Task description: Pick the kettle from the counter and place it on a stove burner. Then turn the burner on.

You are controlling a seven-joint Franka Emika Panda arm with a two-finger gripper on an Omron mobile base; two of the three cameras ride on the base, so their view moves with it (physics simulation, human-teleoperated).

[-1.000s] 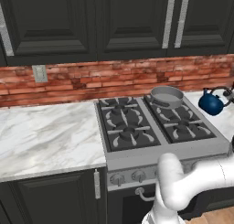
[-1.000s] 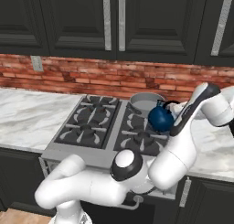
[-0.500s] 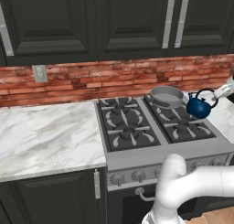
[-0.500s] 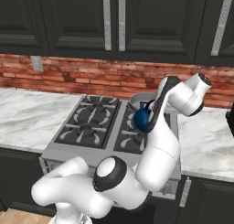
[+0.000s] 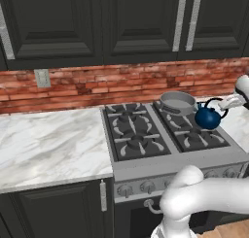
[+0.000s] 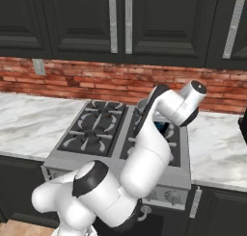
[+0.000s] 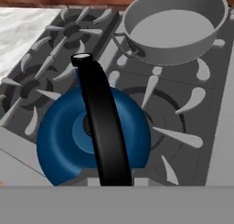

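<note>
Over the cooktop's right side, blue kettle [image 5: 208,118] lifted — jaws clamped on its black handle [image 7: 101,122], grey pan [image 5: 178,102] on the back-right burner, front-right burner [image 7: 157,120] just beside the kettle.

glossy white arm [image 6: 144,158], dark joints

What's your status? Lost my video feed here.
Gripper shut on kettle handle. Kettle airborne over the stove's right side. Pan occupies the back right burner; front right burner free.
</note>
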